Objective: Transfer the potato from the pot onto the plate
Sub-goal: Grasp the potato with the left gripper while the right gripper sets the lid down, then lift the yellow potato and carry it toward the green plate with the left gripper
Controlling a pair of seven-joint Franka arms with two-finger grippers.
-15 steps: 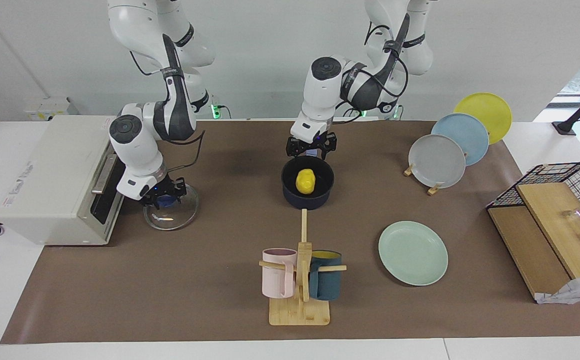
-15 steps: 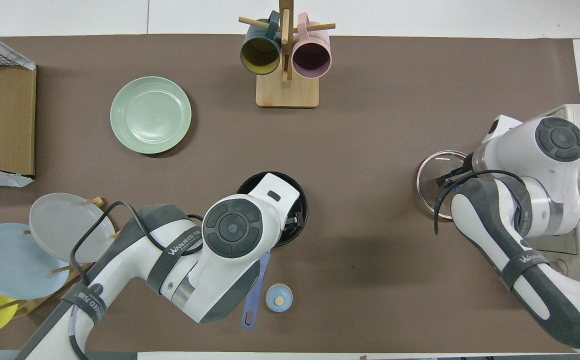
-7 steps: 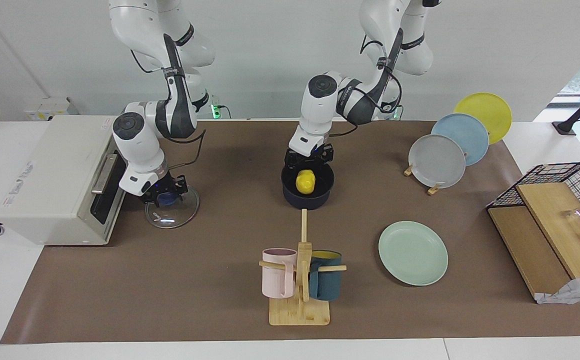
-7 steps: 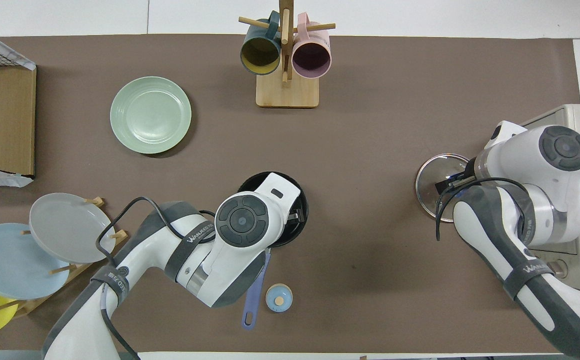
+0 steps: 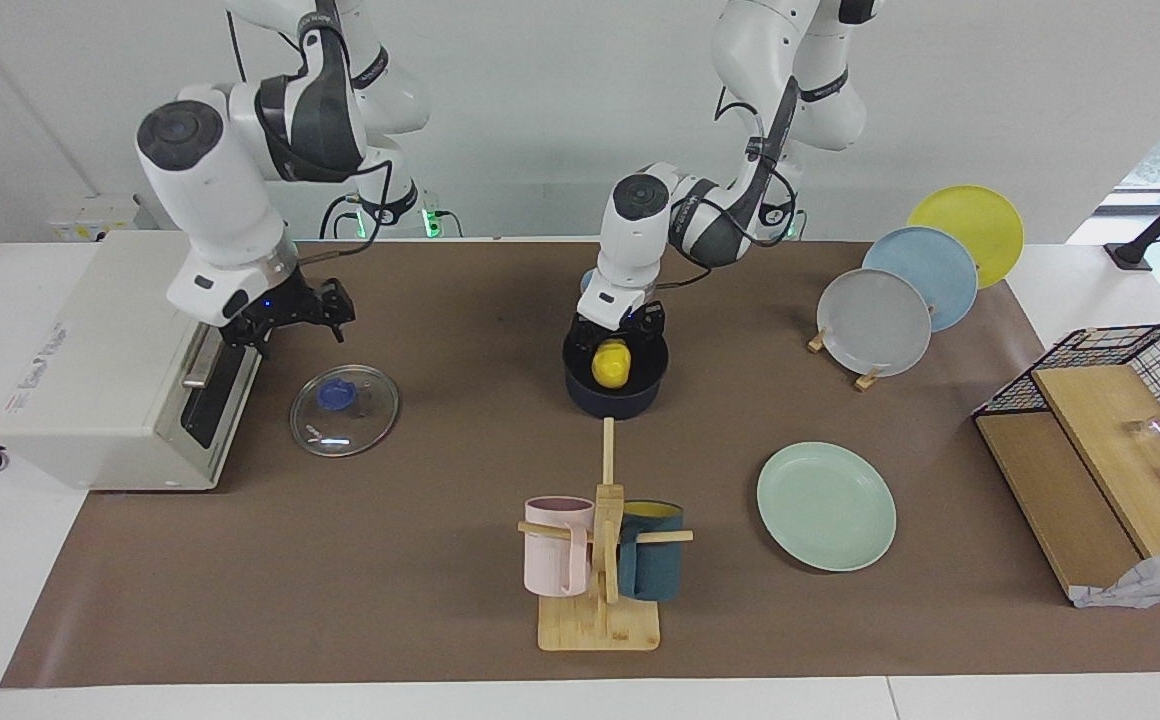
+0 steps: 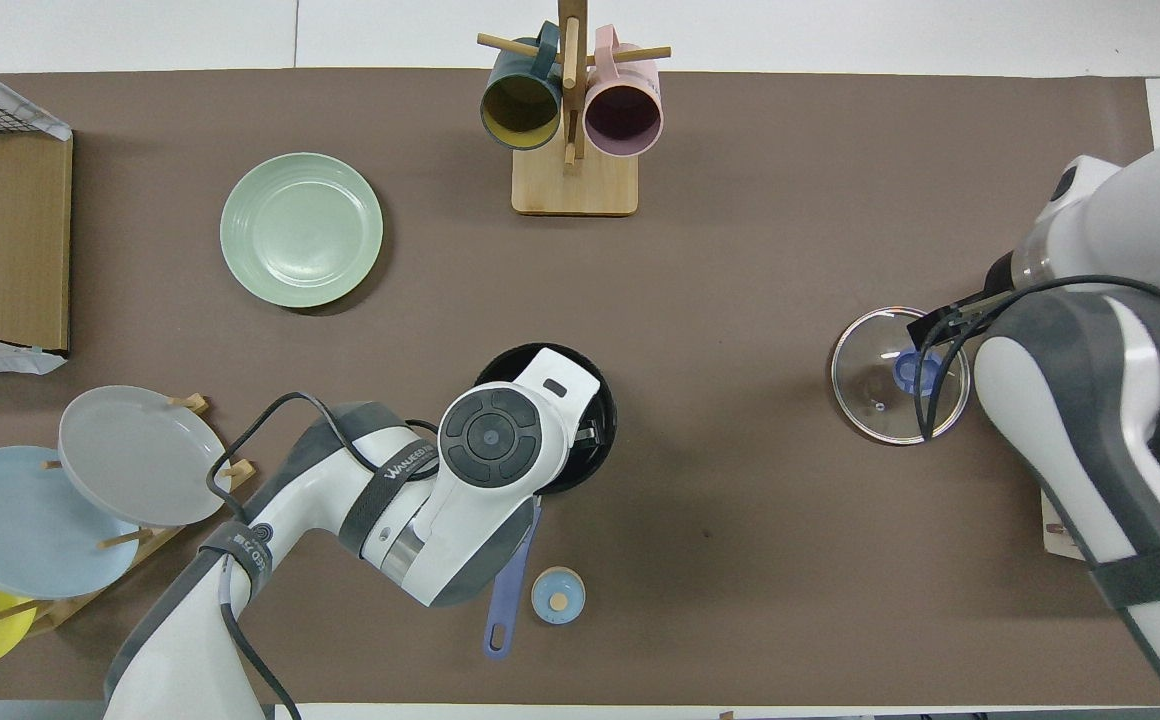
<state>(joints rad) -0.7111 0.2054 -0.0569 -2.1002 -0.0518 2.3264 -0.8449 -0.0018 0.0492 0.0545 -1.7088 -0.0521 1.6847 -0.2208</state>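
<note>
Facing view: the left gripper (image 5: 619, 325) sat low at the rim of the pot (image 5: 616, 389), jaws spread, just above the potato (image 5: 611, 362), which lay inside the pot and not yet gripped. Judged risk: the potato was smooth and egg-shaped, so a pinch off its middle could squirt it sideways against the pot wall or let it slip on the lift; a finger catching the rim could also shove the pot. The plate (image 5: 826, 506) lay bare, farther from the robots than the pot and toward the left arm's end of the table. The mug tree (image 5: 601, 560), with a pink mug (image 5: 555, 545) and a teal mug (image 5: 652, 564), stood farther out than the pot; a low swing might clip its upright. The right gripper (image 5: 285, 312) hung open and empty over the table by the toaster oven (image 5: 105, 352), clear of the glass lid (image 5: 344, 411) lying flat below. Overhead view: the left arm's wrist covered most of the pot (image 6: 595, 385); potato and fingers hidden there. The pot's blue handle (image 6: 512, 585) pointed toward the robots, with a small blue knob (image 6: 557, 595) beside it. The plate (image 6: 301, 229) sat open to approach, near a plate rack (image 6: 100, 490) holding grey, blue and yellow plates, and near a wire basket (image 6: 0, 130).
</note>
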